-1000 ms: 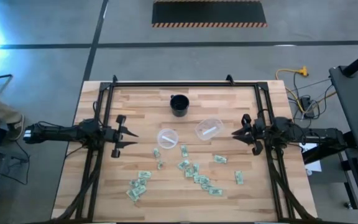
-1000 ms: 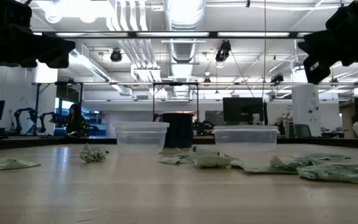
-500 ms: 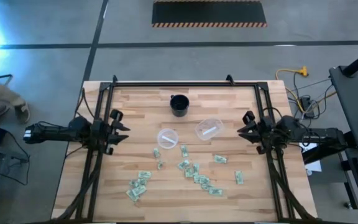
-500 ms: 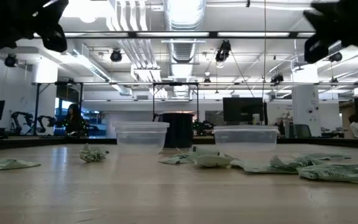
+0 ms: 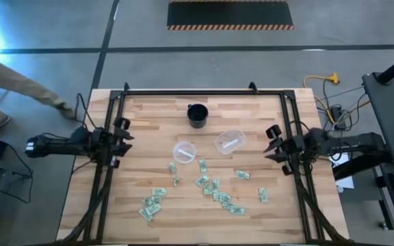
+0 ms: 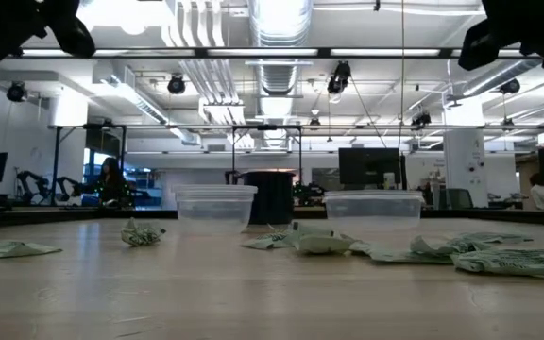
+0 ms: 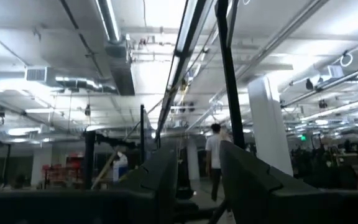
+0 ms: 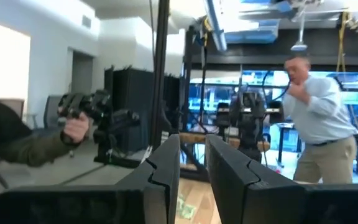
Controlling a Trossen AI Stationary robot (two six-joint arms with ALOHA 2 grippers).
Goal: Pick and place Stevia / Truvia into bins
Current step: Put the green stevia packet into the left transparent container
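The left gripper [image 5: 120,134] and right gripper [image 5: 273,142] hover empty, fingers slightly parted, at opposite table edges; green-and-white paper sweetener packets [image 5: 214,191] lie near two clear plastic cups [image 5: 184,151].

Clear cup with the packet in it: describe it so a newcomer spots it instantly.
Start at the black round cup near the wooden table's far edge. Two clear round plastic cups sit just in front of it. The right-hand clear cup is the one: a white packet lies inside, though its neighbour shows a white strip too.

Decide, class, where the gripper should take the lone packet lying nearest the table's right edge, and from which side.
Come straight down from above and pinch that packet across its short width. It lies flat on the table, apart from the other packets, so the sides offer nothing to grip.
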